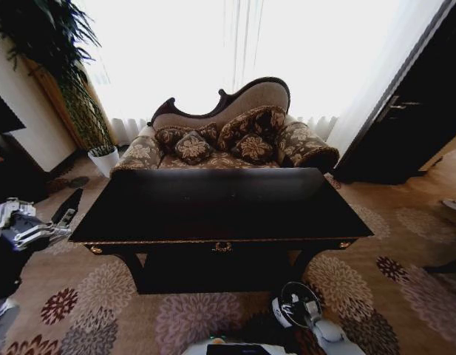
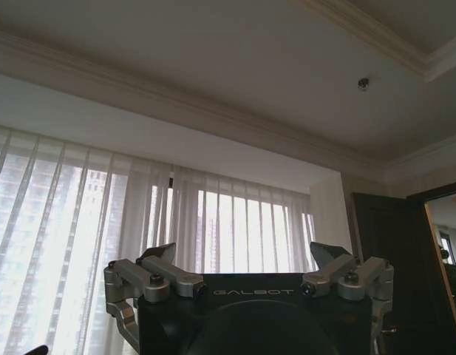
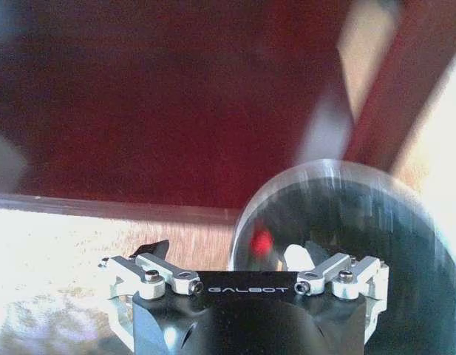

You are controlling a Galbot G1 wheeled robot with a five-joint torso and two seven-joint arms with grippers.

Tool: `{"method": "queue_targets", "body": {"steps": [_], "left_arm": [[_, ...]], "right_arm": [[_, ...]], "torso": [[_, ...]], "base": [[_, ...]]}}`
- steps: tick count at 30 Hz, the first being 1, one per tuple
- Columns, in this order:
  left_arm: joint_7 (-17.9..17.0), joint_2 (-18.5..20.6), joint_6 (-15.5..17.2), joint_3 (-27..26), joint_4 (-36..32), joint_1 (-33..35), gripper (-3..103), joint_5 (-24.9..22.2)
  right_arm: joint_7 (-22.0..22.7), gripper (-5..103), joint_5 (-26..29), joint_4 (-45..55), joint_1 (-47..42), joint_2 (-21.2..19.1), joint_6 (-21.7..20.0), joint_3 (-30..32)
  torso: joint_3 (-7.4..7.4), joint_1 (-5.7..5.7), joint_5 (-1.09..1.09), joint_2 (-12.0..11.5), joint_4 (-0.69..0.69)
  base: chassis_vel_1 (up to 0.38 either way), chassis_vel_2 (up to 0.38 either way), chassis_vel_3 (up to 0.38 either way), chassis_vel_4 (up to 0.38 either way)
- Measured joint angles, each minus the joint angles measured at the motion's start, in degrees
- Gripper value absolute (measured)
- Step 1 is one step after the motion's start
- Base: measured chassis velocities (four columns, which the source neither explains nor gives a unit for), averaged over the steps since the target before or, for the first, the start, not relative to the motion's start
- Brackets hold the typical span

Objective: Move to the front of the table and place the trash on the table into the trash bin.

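- Two grippers on my screens: my left gripper [image 2: 242,259] is raised at my left side, aimed at the ceiling and sheer curtains, fingers spread wide and holding nothing.
- My right gripper [image 3: 228,255] hangs low over the small round dark trash bin [image 3: 361,222], fingers wide; a red spot shows inside.
- The large glossy black rectangular table [image 1: 220,203] stands directly ahead, above the bin [image 1: 300,302].
- A patterned upholstered sofa [image 1: 228,137] sits behind; floral carpet underneath.

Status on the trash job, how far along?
Done: robot faces the table front; its top looks bare. In hand: right tool hangs open over the trash bin, something red inside. Left tool idle, open. Little seems left.
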Motion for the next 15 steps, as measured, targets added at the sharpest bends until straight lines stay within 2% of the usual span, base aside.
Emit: {"method": "queue_targets", "body": {"steps": [1,3,6,8,10,12,15], "left_arm": [[0.0,0.0,0.0,0.0,0.0,0.0,100,0.0],[0.0,0.0,0.0,-0.4,-0.4,0.3,100,-0.4],[0.0,-0.1,-0.1,-0.7,-0.7,0.4,100,-0.5],[0.0,-0.3,-0.1,-0.8,-1.0,0.5,100,-0.7],[0.1,-0.5,-0.1,-0.8,-1.1,0.6,100,-0.7],[0.1,-0.9,-0.1,-0.8,-1.3,0.6,100,-0.7],[0.1,-1.1,-0.1,-0.8,-1.4,0.6,100,-0.8]], "right_arm": [[0.0,100,0.0,0.0,0.0,0.0,0.0,0.0],[4.0,100,3.0,0.9,-0.2,0.6,-3.2,-0.6],[5.3,100,5.0,1.3,-0.1,0.9,-4.0,-0.7],[7.6,100,10.8,2.6,-0.1,1.0,-5.7,-1.2],[7.5,100,11.3,2.7,0.0,0.9,-5.6,-1.3],[4.3,100,8.9,2.1,-0.3,0.3,-4.1,-0.8],[2.9,100,7.5,2.3,-1.0,-0.1,-3.3,-0.3]], "torso": [[0.00,0.00,0.00,0.0,0.00],[0.00,0.00,0.03,0.0,0.01],[0.00,-0.01,-0.04,0.0,0.02],[0.00,0.00,0.02,0.0,0.02],[0.00,0.00,0.02,0.0,0.03],[0.00,0.00,-0.01,0.0,0.02],[0.00,0.00,-0.01,0.0,0.02]], "base": [[0.000,0.000,0.000,0.000],[0.000,0.000,0.000,0.000],[0.000,0.000,0.000,0.000],[0.000,0.000,0.000,0.000],[0.000,0.000,0.000,0.000],[0.000,0.000,0.000,0.000],[0.000,0.000,0.000,0.000]]}}
